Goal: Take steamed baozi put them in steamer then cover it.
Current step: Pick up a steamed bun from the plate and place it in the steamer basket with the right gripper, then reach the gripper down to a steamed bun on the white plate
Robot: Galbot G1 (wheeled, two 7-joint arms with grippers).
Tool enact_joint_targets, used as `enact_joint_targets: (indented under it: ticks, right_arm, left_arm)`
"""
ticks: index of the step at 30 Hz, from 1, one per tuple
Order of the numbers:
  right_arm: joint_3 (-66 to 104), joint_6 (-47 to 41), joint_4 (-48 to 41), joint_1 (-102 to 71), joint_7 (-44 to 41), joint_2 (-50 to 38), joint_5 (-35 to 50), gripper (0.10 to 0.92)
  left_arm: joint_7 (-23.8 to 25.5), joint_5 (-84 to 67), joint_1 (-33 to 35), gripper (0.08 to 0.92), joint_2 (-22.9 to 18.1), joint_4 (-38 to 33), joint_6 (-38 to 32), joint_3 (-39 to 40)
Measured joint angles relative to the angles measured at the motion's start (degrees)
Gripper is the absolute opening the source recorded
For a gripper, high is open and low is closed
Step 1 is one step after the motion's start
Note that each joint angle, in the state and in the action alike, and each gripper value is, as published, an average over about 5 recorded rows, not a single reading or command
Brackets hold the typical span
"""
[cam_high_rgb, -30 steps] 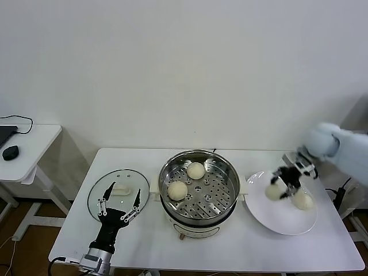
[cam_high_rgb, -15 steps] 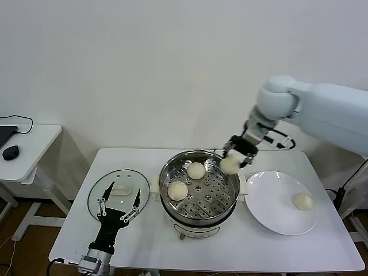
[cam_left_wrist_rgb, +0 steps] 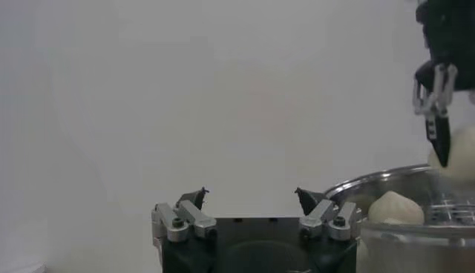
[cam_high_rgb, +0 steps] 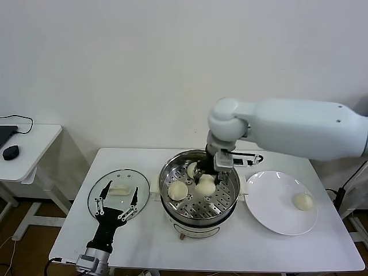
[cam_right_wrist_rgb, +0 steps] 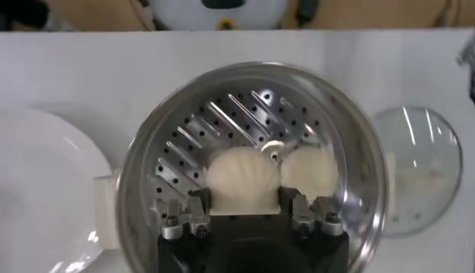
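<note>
My right gripper [cam_high_rgb: 206,179] is over the steamer [cam_high_rgb: 199,192], jaws clamped on a steamed baozi [cam_high_rgb: 206,186] well above the perforated tray [cam_right_wrist_rgb: 245,122]. In my right wrist view the bun [cam_right_wrist_rgb: 243,179] sits squeezed between my fingers [cam_right_wrist_rgb: 194,211]; it does not touch the tray yet.

Two more baozi in the steamer: one [cam_high_rgb: 177,190] on the tray on the side nearer the cover, one [cam_high_rgb: 192,170] toward the steamer's back rim, partly hidden behind my gripper. A fourth baozi [cam_high_rgb: 303,201] lies on the white plate [cam_high_rgb: 276,214], which sits just beside the steamer on the side away from the cover.

The cover [cam_high_rgb: 118,192], clear glass with a cream handle [cam_high_rgb: 119,188], lies flat on the white table [cam_high_rgb: 230,253], just beside the steamer and not on it.

My left gripper [cam_high_rgb: 118,206] hangs over the near edge of the cover, jaws wide apart, nothing between them. Its wrist view shows the spread fingers [cam_left_wrist_rgb: 182,217] and, beyond them, the steamer rim [cam_left_wrist_rgb: 371,185] with a bun [cam_left_wrist_rgb: 395,208] inside.

A side desk [cam_high_rgb: 23,150] with a black mouse [cam_high_rgb: 10,152] stands well apart from the steamer, past the cover.
</note>
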Motion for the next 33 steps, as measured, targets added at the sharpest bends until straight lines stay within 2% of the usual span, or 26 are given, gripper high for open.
enact_joint_targets:
  ticks: [20,27,33]
  right_arm:
    - [-0.16,4.91,-0.25,-5.77,0.58,4.08,-6.87,0.689]
    - [0.01,5.31,0.03,-5.74,0.63,4.16,-7.54,0.807]
    - [1.21,4.95,0.86,-4.9,0.14,2.9,-7.25,0.822]
  left_arm:
    - [-0.37,-0.5,-0.1,0.823,0.14,1.11,-0.5,-0.33]
    - [-0.42,-0.79,-0.33,0.823,0.21,1.24,-0.53,-0.48]
    - [-0.44,-0.82,-0.35,0.823,0.18,1.39,-0.48,-0.4]
